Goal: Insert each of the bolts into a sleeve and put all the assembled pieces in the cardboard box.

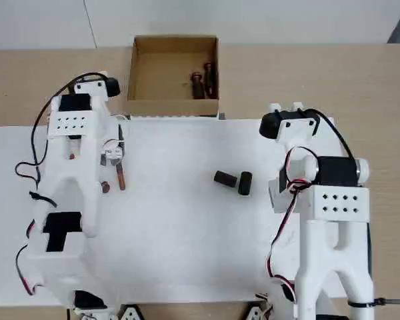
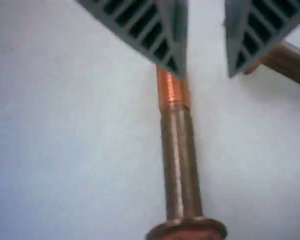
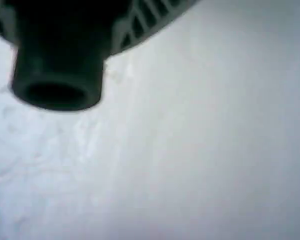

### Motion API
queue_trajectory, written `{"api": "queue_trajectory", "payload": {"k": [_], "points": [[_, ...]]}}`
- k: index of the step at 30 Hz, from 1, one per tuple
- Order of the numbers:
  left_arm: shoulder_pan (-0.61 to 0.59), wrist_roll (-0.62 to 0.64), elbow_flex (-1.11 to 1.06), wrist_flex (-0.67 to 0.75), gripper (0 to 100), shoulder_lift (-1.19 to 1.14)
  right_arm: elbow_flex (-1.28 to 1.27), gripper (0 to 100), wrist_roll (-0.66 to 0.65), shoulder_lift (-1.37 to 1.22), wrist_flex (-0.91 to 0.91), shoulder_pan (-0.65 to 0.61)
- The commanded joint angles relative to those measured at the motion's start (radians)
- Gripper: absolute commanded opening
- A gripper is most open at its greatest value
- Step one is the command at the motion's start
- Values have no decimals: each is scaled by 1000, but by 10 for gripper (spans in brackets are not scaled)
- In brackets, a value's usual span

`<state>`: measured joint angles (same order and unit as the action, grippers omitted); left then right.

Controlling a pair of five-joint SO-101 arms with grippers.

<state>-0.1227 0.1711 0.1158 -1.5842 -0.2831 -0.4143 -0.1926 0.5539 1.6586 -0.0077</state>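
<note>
A large white sheet (image 1: pixel 180 247) lies flat over the middle of the pale wooden tabletop (image 1: pixel 333 73), whose bare wood shows along the far edge and both sides, with a white wall (image 1: pixel 253 20) behind it.

High camera: we look straight down on the surface (image 1: pixel 187 253), cardboard box (image 1: pixel 175 107) at 12 o'clock. Both wrist cameras sit close above it; the left shares the bolt (image 2: pixel 180 165) with high.
</note>
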Motion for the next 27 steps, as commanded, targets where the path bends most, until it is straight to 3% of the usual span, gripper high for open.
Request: {"api": "queue_trajectory", "payload": {"k": [1, 9, 27], "points": [[-6, 0, 36, 29, 75, 6, 5, 4, -14, 30, -15, 5], [0, -2, 35, 75, 119, 5, 5, 4, -14, 30, -15, 1], [0, -2, 38, 173, 118, -163, 3, 4, -14, 22, -28, 2]]}}
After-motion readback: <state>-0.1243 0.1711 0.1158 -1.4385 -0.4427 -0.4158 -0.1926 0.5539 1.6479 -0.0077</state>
